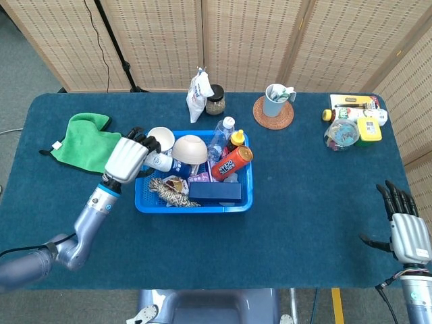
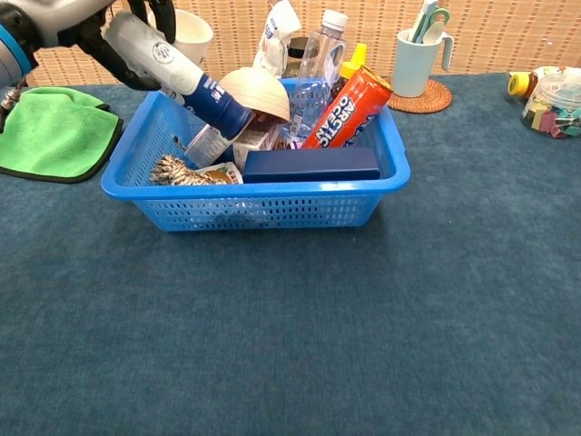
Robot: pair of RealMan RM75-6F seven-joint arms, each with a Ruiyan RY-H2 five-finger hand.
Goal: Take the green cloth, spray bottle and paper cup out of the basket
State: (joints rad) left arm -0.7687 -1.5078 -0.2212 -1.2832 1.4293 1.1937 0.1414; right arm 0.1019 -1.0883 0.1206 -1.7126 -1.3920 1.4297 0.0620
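Observation:
My left hand (image 1: 127,159) grips a white spray bottle with a blue end (image 1: 164,163) and holds it tilted above the left part of the blue basket (image 1: 196,203). In the chest view the bottle (image 2: 172,71) slants from the hand (image 2: 54,14) down toward the basket (image 2: 254,204). A white paper cup (image 1: 160,138) hangs above the basket's back left corner, just behind the bottle (image 2: 191,34). The green cloth (image 1: 86,143) lies flat on the table, left of the basket. My right hand (image 1: 408,229) rests open at the front right edge, holding nothing.
The basket also holds a tipped beige bowl (image 1: 191,148), an orange can (image 1: 231,163), a clear water bottle (image 1: 220,133), a dark blue box (image 1: 214,192) and a striped bundle (image 1: 165,190). Behind it stand a white bag (image 1: 198,93) and a mug on a coaster (image 1: 275,100).

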